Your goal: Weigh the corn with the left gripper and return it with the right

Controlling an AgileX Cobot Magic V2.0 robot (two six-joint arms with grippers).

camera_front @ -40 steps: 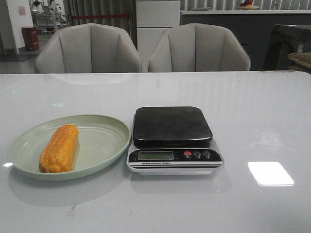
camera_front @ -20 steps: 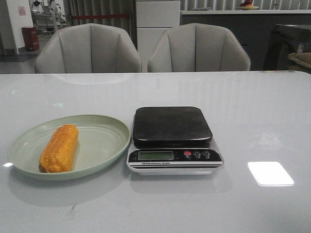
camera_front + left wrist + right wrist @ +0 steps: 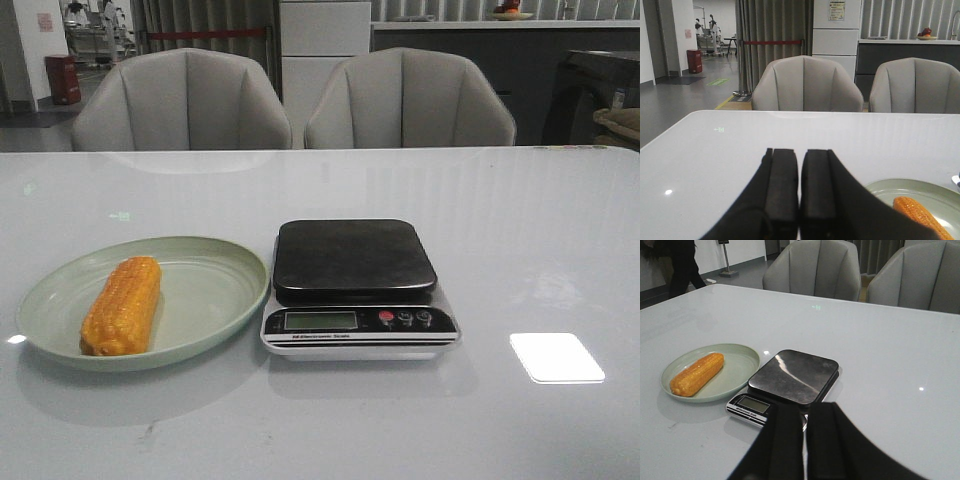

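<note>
The corn (image 3: 122, 305), an orange-yellow cob, lies on a pale green plate (image 3: 215, 290) at the table's left; it also shows in the right wrist view (image 3: 696, 373) and partly in the left wrist view (image 3: 917, 216). A kitchen scale (image 3: 355, 285) with a dark empty platform stands to the right of the plate; it shows in the right wrist view (image 3: 792, 377) too. Neither gripper shows in the front view. My left gripper (image 3: 800, 157) is shut and empty, apart from the plate (image 3: 905, 190). My right gripper (image 3: 804, 412) is shut and empty, short of the scale.
Two grey chairs (image 3: 185, 100) (image 3: 408, 98) stand behind the table's far edge. A bright light patch (image 3: 556, 357) lies on the glossy white table to the right of the scale.
</note>
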